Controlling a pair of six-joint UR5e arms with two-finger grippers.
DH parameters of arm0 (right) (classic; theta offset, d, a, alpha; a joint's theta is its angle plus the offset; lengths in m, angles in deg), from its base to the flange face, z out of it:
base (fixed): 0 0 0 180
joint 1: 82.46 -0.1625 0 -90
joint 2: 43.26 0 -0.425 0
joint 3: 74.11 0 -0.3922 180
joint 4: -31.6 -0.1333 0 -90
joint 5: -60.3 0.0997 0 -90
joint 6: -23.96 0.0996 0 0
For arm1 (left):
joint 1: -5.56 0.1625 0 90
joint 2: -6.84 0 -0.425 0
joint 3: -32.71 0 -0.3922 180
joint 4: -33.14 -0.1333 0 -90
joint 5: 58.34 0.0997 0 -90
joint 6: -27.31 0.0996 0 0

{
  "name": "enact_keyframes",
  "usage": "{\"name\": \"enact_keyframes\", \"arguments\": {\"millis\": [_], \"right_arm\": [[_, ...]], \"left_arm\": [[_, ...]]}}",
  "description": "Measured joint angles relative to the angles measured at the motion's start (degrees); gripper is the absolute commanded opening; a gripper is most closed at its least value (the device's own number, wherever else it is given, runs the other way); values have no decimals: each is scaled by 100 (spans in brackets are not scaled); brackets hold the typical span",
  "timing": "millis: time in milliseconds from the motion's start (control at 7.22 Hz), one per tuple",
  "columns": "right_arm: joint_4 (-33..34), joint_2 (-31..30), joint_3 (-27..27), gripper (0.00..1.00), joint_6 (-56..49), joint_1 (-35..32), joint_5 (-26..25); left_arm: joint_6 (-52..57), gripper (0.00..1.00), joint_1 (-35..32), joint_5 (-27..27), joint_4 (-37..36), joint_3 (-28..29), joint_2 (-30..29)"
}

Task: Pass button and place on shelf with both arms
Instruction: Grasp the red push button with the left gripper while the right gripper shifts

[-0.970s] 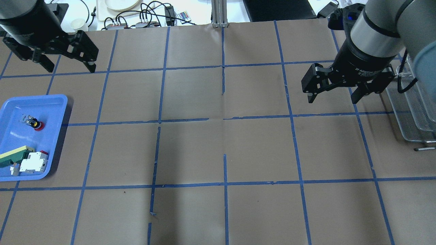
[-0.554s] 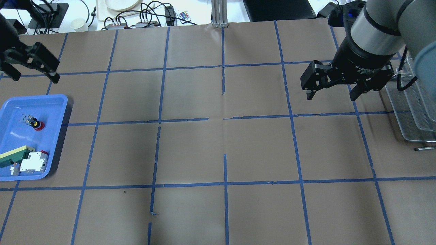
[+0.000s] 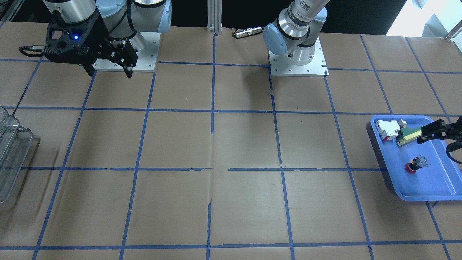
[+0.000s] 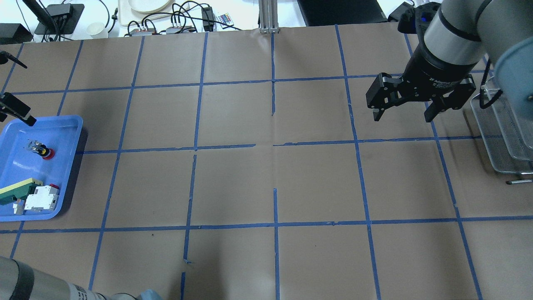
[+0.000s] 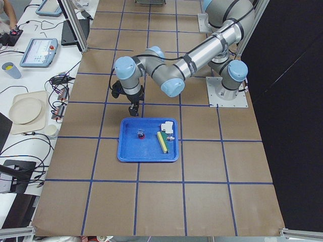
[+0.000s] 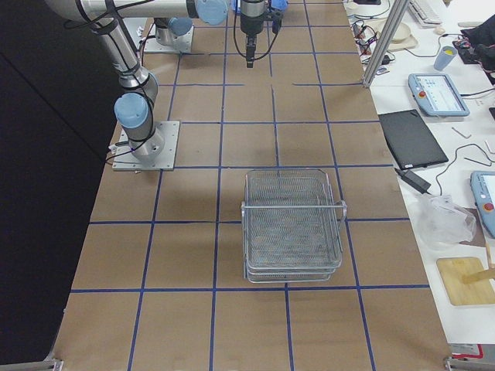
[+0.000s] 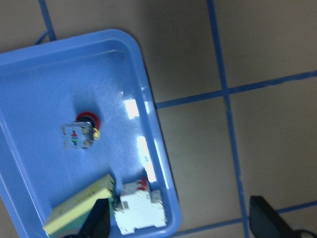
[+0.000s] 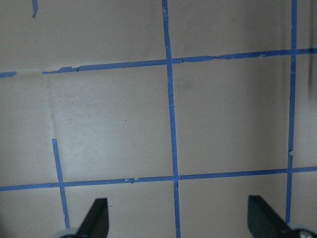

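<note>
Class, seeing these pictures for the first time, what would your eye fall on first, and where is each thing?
At the end of the table on the robot's left, the bright blue tray stands out, with the red-capped button lying in it and the open left gripper hovering by its edge. At the opposite end stands the silver wire shelf, with the open right gripper hanging over bare table nearby.

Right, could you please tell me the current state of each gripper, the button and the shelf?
Left gripper: open, empty, over the blue tray's edge.
Right gripper: open, empty, above the table.
Button: loose in the tray, ungripped.
Shelf: empty, standing on the table.
</note>
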Motion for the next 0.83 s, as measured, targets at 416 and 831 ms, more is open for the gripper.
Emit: {"name": "enact_keyframes", "arguments": {"millis": [416,831], "right_arm": [[113,40,-55,100,61,5,4],[280,68,-5,100,830,-8,434]], "left_arm": [[346,100,294,56,-900,-90,-569],[367,97,390,61,-1016,-205,-724]]}}
